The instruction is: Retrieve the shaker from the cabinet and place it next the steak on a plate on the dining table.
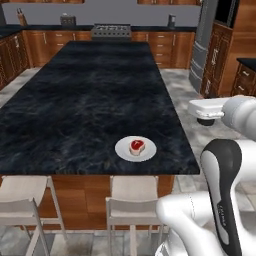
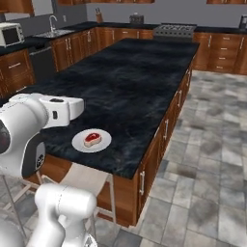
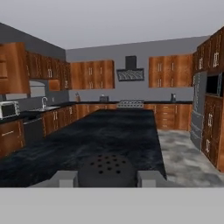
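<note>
up close, fingers (image 3: 107, 178) clamping shaker (image 3: 106, 169)

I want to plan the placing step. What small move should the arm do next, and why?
Probably lower the pincer toward the dining table beside the plate. The hand view shows it shut on the shaker, above the black top. The steak lies on the plate near the table's near edge.

Black marble dining table (image 1: 85, 100), white plate (image 1: 123, 150) near its front edge, steak (image 1: 136, 146) on plate, two stools (image 1: 131, 200) below
</note>
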You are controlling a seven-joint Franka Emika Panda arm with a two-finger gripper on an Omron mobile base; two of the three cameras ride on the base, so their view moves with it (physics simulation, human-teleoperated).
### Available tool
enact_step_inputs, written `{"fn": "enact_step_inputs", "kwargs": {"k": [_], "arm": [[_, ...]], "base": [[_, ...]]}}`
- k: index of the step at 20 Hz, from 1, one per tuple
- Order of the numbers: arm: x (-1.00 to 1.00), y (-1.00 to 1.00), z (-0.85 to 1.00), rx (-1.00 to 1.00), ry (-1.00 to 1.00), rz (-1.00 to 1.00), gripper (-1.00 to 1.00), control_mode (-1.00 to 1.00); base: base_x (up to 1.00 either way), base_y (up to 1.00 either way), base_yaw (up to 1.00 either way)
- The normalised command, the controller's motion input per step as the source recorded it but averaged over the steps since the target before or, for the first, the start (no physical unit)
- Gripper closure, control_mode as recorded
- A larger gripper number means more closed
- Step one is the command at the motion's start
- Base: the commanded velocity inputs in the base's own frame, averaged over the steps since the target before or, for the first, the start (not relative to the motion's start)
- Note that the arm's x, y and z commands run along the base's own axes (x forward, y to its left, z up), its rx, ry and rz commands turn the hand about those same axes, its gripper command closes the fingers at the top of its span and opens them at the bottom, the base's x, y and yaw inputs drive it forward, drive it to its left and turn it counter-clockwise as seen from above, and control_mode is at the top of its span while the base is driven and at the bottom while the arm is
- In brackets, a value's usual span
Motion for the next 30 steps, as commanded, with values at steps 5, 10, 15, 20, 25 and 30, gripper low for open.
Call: {"fn": "enact_step_inputs", "kwargs": {"k": [5,10,15,20,25,30], "arm": [[0.66,-0.5,-0.13,0.03,0.03,0.37,1.0,-1.0],[0.48,-0.76,-0.59,0.0,0.05,0.6,1.0,-1.0],[0.3,-0.53,-0.6,0.0,0.09,0.55,1.0,-1.0],[0.34,-0.07,-0.43,-0.03,0.16,0.34,1.0,-1.0],[0.33,0.0,-0.42,-0.05,0.07,0.23,1.0,-1.0],[0.15,0.04,-0.36,-0.07,-0.15,0.14,1.0,-1.0]], "base": [[0.2,-0.08,0.07],[0.0,0.0,0.0],[0.0,0.0,0.0],[0.0,0.0,0.0],[0.0,0.0,0.0],[0.0,0.0,0.0]]}}
